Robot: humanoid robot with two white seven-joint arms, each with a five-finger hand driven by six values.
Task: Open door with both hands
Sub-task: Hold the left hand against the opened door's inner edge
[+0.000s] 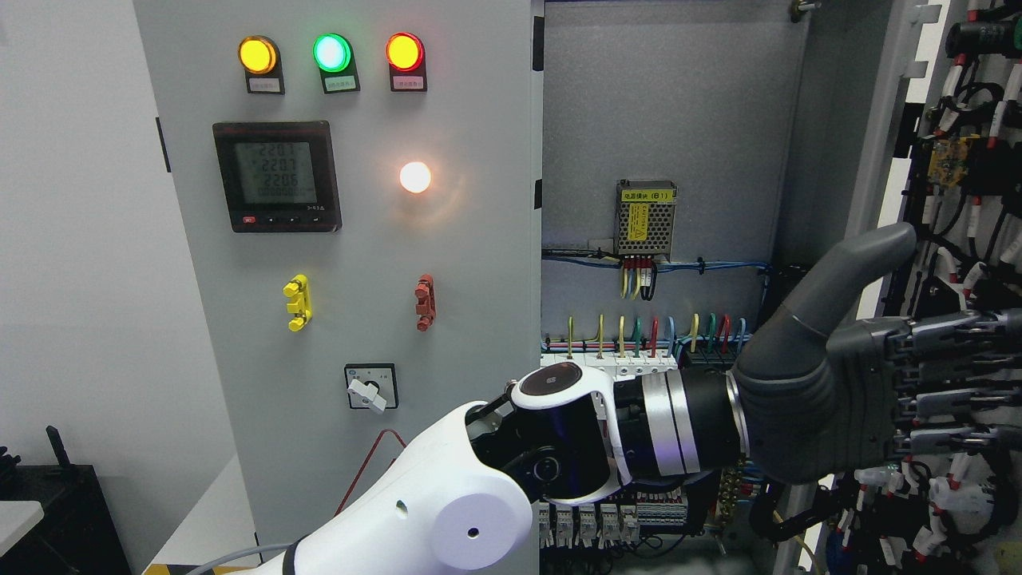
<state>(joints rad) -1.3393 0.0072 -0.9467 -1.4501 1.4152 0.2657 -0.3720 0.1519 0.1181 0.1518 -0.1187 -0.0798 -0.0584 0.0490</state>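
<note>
Left hand point(870, 383) against opened door point(918, 160)

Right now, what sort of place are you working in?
Probably an industrial electrical room: a control cabinet with indicator lamps, a digital power meter, and wired terminal blocks behind the open door my left hand pushes.

A grey cabinet door point(351, 263) carried amber point(257, 54), green point(332, 52) and red point(405, 51) lamps; yellow point(296, 302) and red point(425, 302) clips sat below; the white-armed left hand point(870, 383) was dark grey.
</note>
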